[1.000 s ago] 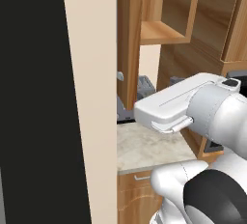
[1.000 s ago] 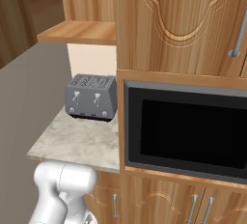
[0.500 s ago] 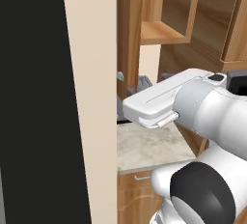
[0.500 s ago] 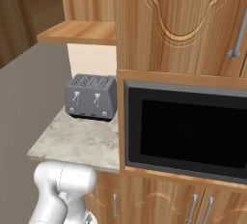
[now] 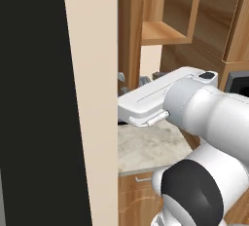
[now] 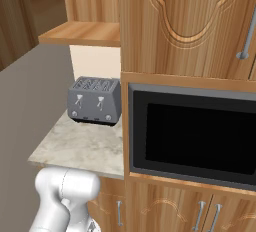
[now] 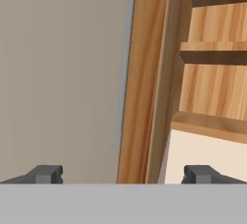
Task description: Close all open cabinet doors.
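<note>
Wooden cabinet door (image 7: 144, 78) edge-on between wide-apart jaws.

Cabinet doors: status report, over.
Gripper open, holding nothing. Open cabinet door edge-on between the fingertips, not yet closed. Door above the microwave shut. Nothing blocking.

cabinet door (image 6: 192, 23): brown wood, carved arch, silver bar handle | shut above microwave
</note>
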Motion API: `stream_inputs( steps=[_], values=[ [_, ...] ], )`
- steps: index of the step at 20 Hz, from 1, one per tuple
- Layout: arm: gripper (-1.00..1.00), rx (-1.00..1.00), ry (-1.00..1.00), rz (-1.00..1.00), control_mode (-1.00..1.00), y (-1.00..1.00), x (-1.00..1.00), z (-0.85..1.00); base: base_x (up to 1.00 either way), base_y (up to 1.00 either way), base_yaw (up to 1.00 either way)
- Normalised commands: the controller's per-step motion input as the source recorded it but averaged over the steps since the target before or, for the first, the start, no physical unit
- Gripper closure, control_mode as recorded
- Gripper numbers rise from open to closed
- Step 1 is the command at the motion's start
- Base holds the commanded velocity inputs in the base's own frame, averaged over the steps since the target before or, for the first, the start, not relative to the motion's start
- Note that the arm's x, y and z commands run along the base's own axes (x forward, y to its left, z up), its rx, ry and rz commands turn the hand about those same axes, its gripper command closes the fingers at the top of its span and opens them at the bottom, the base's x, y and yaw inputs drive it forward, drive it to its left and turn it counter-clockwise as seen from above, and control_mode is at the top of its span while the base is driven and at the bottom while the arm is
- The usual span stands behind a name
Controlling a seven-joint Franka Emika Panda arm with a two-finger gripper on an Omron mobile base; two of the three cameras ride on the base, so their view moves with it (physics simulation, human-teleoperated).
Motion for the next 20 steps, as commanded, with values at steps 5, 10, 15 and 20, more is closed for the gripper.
stream_inputs(
  steps=[5, 10, 15, 20],
  values=[
    [-1.00, -0.02, 0.00, 0.00, -1.00, 0.05, 0.32, 0.00, 0.00, 0.00, 0.00],
    [-1.00, -0.01, 0.00, 0.00, -1.00, 0.03, 0.28, 0.00, 0.00, 0.00, 0.00],
    [-1.00, -0.01, 0.00, -0.01, -1.00, 0.07, 0.16, 0.00, 0.00, 0.00, 0.00],
    [-1.00, -0.01, 0.00, -0.01, -1.00, 0.12, 0.14, 0.00, 0.00, 0.00, 0.00]
  ],
)
